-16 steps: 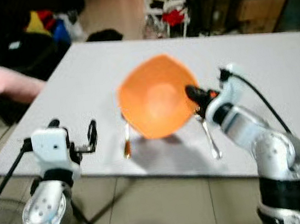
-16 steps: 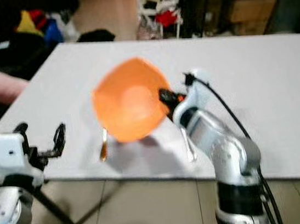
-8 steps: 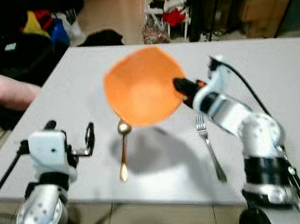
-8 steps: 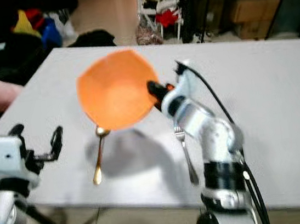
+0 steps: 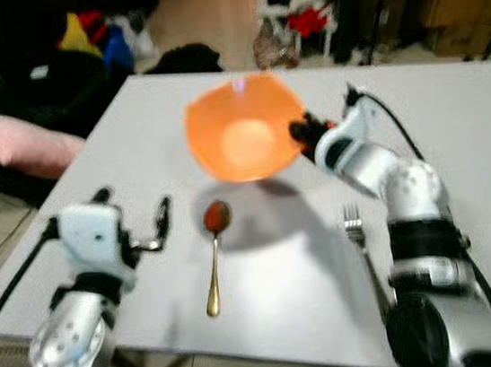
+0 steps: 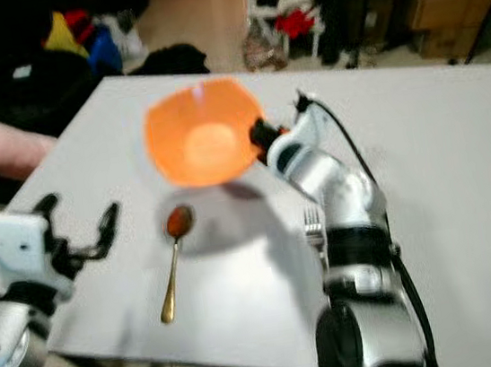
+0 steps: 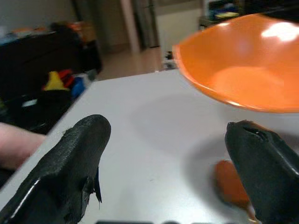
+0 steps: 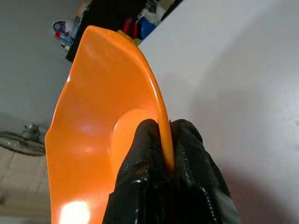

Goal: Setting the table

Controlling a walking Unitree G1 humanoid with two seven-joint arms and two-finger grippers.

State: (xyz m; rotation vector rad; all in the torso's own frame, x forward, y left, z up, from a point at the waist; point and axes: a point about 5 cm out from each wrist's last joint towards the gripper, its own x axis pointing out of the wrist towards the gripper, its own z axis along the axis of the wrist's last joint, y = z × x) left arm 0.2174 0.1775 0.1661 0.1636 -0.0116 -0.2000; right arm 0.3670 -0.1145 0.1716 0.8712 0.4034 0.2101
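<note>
Right gripper [image 5: 300, 131] clenched on rim of orange bowl [image 5: 243, 129], fingers [image 8: 154, 154] pinching the thin wall, one inside, one outside. Bowl held off the white surface [image 5: 456, 129], tilted a bit, shadow cast below it toward spoon [image 5: 214, 255]. Spoon flat on surface near the front edge, bowl end under the orange bowl's near rim, handle pointing toward robot. Fork [image 5: 360, 241] flat on surface to the right of spoon, partly hidden behind right arm. Gap between spoon and fork looks like the place setting for the bowl.

Left gripper [image 5: 157, 231] hovering at the left front edge of surface, fingers [image 7: 74, 163] spread wide, grasping nothing; bowl and spoon ahead of it in the left wrist view.

Handling judgement: bowl looks like thin plastic, light, stiff enough for a single rim pinch, not fragile. Smooth glossy wall, so likely slippery; one-sided rim hold lets it swing or tip. Better held deep on the rim, wall fully between the fingers, as now. Lowering level between spoon and fork needed before letting go; risk of landing on spoon's head or skidding on the smooth surface.

Pink cushion [image 5: 19, 145] off left side, clutter on floor beyond.
</note>
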